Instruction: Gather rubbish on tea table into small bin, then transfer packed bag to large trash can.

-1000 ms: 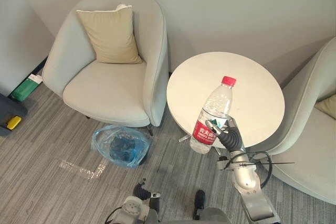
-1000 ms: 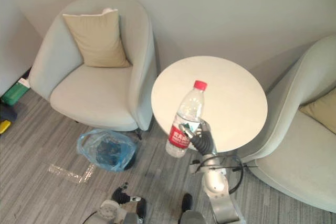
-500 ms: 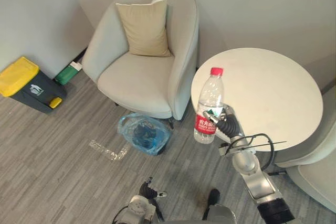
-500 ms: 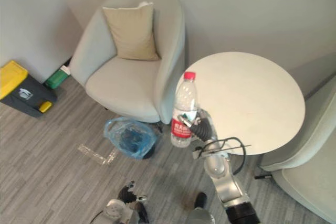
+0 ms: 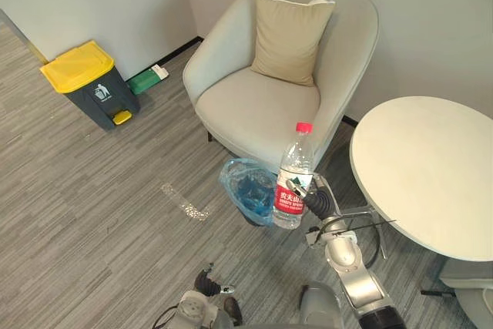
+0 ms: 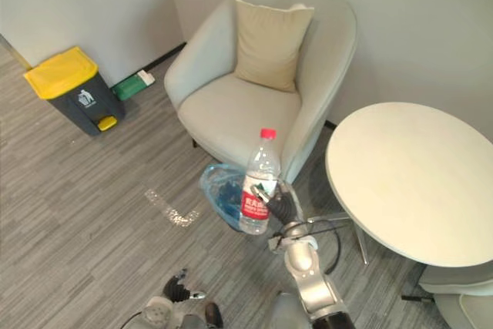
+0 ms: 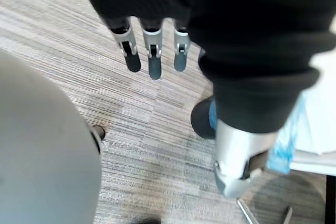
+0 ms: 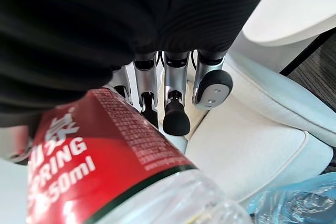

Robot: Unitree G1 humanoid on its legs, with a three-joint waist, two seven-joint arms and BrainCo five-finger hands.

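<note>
A clear plastic bottle point(image 5: 293, 179) with a red cap and red label stands upright in my right hand point(image 5: 316, 203), whose fingers point(image 8: 176, 98) curl round its label point(image 8: 100, 150). The bottle hangs just right of the small bin lined with a blue bag point(image 5: 246, 188), which stands on the carpet in front of the armchair. The round white tea table point(image 5: 431, 175) is to the right, its top bare. A large dark trash can with a yellow lid point(image 5: 88, 82) stands by the wall at far left. My left hand point(image 7: 152, 51) hangs low over the carpet, fingers straight.
A pale grey armchair point(image 5: 262, 102) with a beige cushion point(image 5: 291, 36) stands behind the small bin. A green box point(image 5: 148, 78) lies by the wall next to the large can. A strip of tape point(image 5: 185, 202) marks the carpet. A second chair's edge point(image 5: 470, 298) shows at lower right.
The camera has swung left, bringing the yellow-lidded can into view. My right hand has carried the bottle from over the table's edge to beside the blue-bagged bin.
</note>
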